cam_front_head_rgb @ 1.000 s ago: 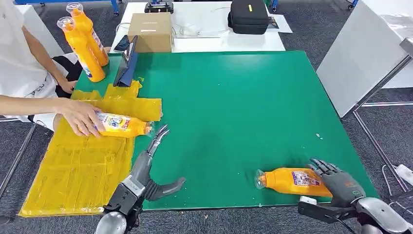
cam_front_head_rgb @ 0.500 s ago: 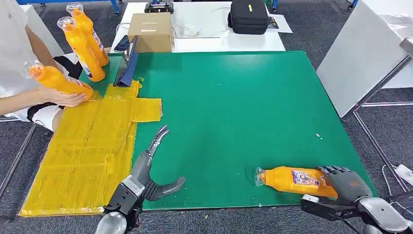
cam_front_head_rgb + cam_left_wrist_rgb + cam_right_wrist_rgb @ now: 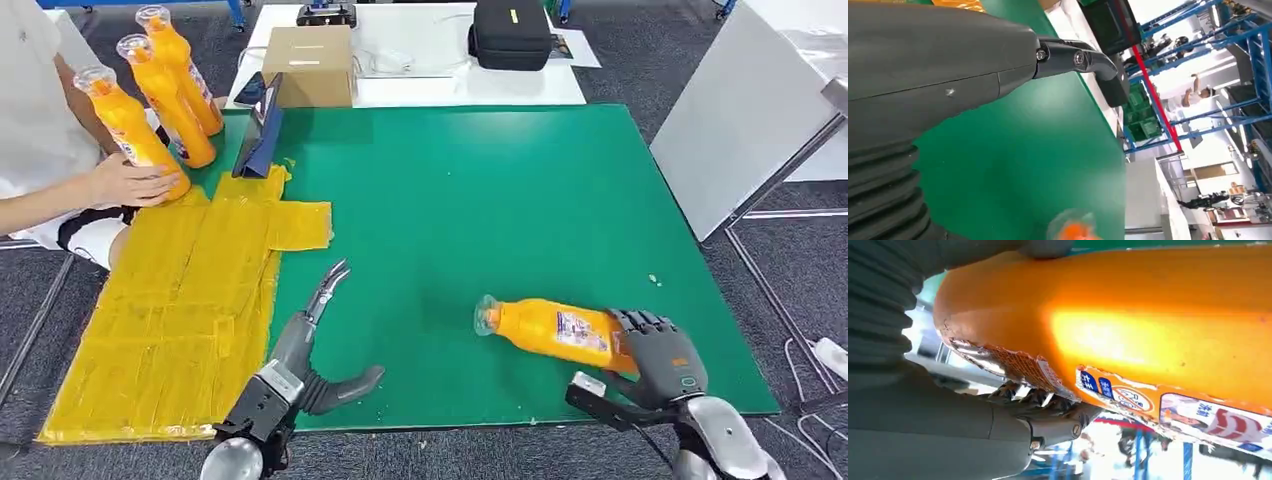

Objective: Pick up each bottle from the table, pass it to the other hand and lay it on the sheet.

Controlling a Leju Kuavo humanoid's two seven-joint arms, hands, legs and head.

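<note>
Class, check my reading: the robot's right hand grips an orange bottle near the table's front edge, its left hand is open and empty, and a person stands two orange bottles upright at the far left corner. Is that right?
One detail is off: the head view shows three upright bottles there, not two, the person's hand on the nearest. The right hand does grip the lying bottle, and the left hand is open and empty.

Orange bottle [image 3: 555, 329] with blue-red label, yellow sheet [image 3: 180, 310], green table [image 3: 480, 200]
</note>
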